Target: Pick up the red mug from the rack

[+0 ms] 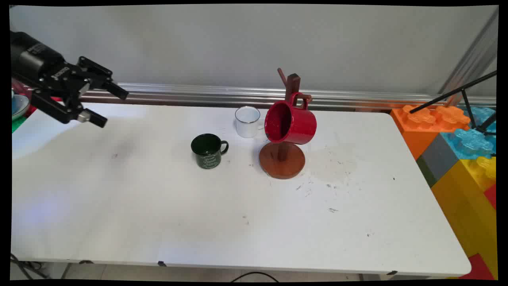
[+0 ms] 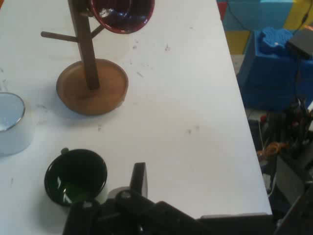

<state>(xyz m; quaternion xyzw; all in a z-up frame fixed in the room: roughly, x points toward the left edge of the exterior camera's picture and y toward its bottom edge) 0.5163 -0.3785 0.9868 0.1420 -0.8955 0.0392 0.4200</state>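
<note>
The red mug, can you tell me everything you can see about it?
The red mug is glossy, like enamel, with a darker red inside. It hangs by its handle from a peg of the brown wooden mug stand, tipped on its side so the mouth faces left and slightly toward the camera. It hangs above the stand's round base, clear of the table. Only the stand touches it.

Green mug: pale script on its side, too small to read; gripper: white lettering, unreadable
</note>
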